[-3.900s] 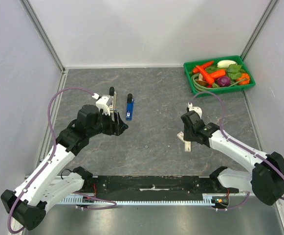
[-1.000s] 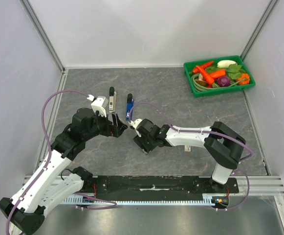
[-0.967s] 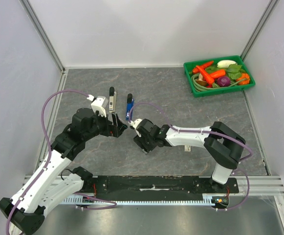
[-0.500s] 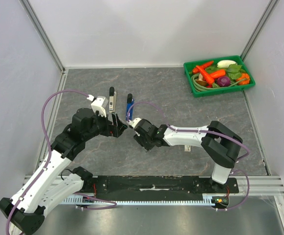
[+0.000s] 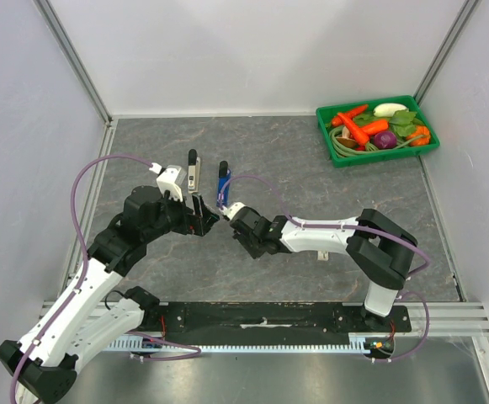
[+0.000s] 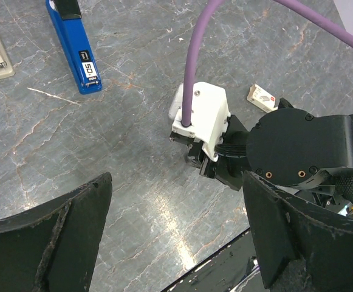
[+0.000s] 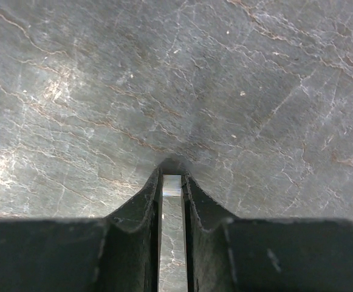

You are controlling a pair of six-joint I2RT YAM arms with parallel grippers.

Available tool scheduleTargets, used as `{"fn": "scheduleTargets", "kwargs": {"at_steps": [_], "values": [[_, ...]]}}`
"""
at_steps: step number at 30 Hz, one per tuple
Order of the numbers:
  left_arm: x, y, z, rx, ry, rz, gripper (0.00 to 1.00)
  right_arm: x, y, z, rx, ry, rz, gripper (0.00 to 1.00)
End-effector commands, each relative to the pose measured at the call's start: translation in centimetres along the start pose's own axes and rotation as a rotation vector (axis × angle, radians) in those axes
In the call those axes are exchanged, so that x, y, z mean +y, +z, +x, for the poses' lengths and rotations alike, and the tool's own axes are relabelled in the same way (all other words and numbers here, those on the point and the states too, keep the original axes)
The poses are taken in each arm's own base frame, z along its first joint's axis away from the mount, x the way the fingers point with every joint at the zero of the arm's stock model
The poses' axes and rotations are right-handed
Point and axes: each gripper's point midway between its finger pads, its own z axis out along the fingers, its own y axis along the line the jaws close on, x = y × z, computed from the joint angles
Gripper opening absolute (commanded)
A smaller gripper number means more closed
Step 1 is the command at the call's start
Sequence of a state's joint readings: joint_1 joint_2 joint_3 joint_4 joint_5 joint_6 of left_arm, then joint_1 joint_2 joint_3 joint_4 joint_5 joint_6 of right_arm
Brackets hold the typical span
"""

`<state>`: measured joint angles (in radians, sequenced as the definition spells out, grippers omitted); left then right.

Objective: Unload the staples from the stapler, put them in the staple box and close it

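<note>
Left of centre in the overhead view, the blue stapler (image 5: 222, 183) lies flat on the table (image 5: 311, 194). A beige stapler (image 5: 193, 172) lies just to its left, the two apart. Below them the left gripper (image 5: 204, 215) hovers with its fingers (image 6: 48, 243) spread wide and nothing between them. The right gripper (image 5: 240, 231) points down at the stone just below the blue stapler, not touching it. In its wrist view the fingertips (image 7: 141, 210) look pressed almost together, with a thin pale strip (image 7: 172, 186) in the slit. What that strip is I can't make out. A small box (image 6: 262, 97) lies right of that wrist. A green tray (image 5: 322, 128) of vegetables (image 5: 377, 128) sits at upper right.
</note>
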<state>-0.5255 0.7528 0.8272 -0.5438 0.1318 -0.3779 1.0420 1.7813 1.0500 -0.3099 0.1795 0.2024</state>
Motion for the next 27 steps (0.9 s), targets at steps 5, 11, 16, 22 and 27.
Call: {"fn": "scheduleTargets", "kwargs": {"at_steps": [5, 11, 16, 22, 27], "values": [[-0.2, -0.2, -0.8, -0.037, 0.013, 0.01, 0.93, -3.1, -2.1, 0.2, 0.018, 0.087, 0.188, 0.14], [-0.4, -0.3, -0.8, -0.042, 0.013, 0.017, 0.93, -5.1, -5.3, 0.1, -0.036, 0.166, 0.269, 0.13], [-0.5, -0.3, -0.9, -0.044, 0.016, 0.026, 0.93, -7.9, -8.6, 1.2, -0.087, 0.29, 0.32, 0.13], [-0.7, -0.4, -1.0, -0.046, 0.016, 0.032, 0.93, -11.4, -10.5, 5.2, -0.076, 0.47, 0.367, 0.12], [-0.8, -0.4, -0.9, -0.043, 0.017, 0.04, 0.93, -13.5, -11.2, 7.5, -0.074, 0.592, 0.421, 0.12]]}}
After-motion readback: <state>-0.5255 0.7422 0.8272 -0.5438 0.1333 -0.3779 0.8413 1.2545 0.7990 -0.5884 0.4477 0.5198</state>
